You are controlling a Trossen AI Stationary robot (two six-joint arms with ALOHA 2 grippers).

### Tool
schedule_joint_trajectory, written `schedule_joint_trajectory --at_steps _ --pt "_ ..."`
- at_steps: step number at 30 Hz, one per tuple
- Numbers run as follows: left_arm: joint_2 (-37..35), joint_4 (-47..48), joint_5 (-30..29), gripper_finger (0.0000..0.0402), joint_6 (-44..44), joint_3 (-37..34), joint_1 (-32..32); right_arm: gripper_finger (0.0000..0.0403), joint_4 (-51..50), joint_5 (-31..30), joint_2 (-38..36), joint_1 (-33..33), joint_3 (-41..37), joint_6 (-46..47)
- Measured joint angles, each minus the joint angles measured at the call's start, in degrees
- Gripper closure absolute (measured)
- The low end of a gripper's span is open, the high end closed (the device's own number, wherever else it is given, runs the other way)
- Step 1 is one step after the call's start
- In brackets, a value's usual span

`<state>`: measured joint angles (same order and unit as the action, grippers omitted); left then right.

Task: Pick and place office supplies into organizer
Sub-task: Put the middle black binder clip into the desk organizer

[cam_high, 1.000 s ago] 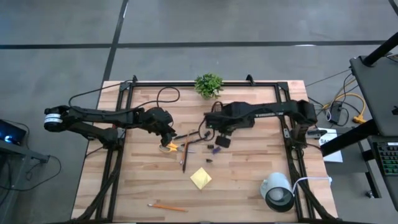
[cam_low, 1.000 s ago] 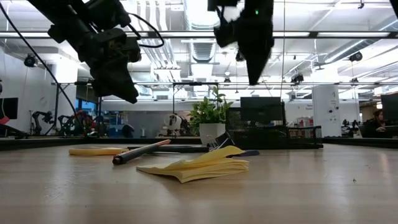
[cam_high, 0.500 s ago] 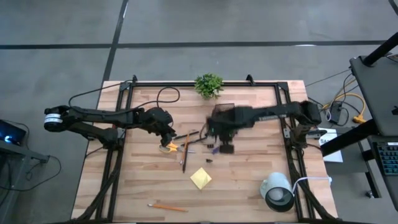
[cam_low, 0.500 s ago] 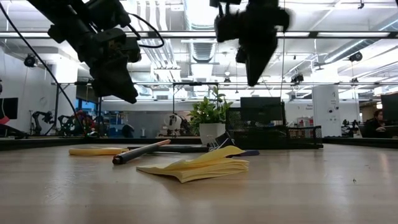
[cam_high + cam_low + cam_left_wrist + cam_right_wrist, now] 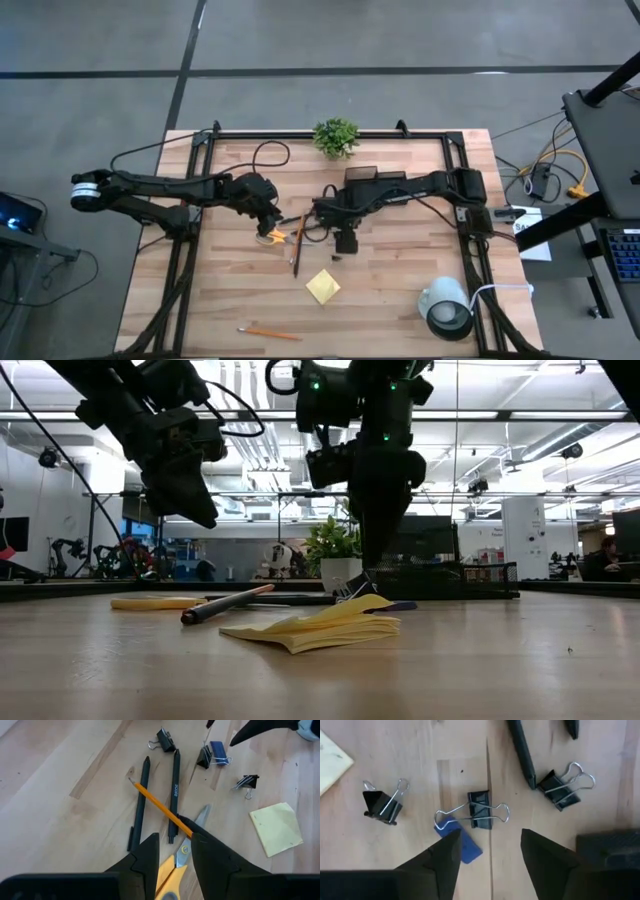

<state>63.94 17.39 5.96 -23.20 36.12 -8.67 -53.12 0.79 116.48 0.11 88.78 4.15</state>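
Right wrist view showed the right gripper (image 5: 487, 852) hanging over a black binder clip (image 5: 479, 812) with its two dark fingers spread wide, one either side of the clip, nothing between them yet. Main risk, as I judged it: a blue clip or tab (image 5: 460, 840) lay touching that same clip on the gripper's side, so closing could catch both or flick the blue piece away. Another binder clip (image 5: 565, 790) sat near the first one, beside a dark pen (image 5: 522, 752), and a third (image 5: 382, 805) lay on the far side, close to the sticky-note pad (image 5: 332, 757); a skewed descent could nudge any of them. The wire handles were thin, so a pinch on wire instead of the body would likely slip. The organizer (image 5: 362, 176) stood just beyond the clip cluster toward the plant (image 5: 336, 137), partly under the right arm, so a low carry might clip its rim. The left gripper (image 5: 175, 847) hovered apart from the clip cluster, over the scissors (image 5: 177, 865) and orange pencil (image 5: 160, 807), fingers part-way apart and holding nothing; both arms were crowded around one small pile, so a collision looked possible.
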Motion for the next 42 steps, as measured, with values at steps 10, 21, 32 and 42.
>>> schedule_joint_trajectory --at_steps 10,21,32,42 --pt "0.0 0.5 0.17 0.0304 1.53 0.0 0.07 0.0209 5.44 5.67 2.51 -4.06 -1.94 -3.97" --pt "0.0 3.01 0.15 0.0304 2.91 -0.17 0.07 0.0247 5.23 10.23 5.08 -4.31 -1.75 -2.79" --pt "0.0 2.76 0.13 0.0304 2.97 -1.86 0.07 0.0391 3.22 10.43 4.86 -4.28 0.65 -2.21" --pt "0.0 2.61 0.13 0.0304 2.81 -3.55 0.07 0.0395 -16.08 -3.22 -4.18 -3.76 7.94 2.86"
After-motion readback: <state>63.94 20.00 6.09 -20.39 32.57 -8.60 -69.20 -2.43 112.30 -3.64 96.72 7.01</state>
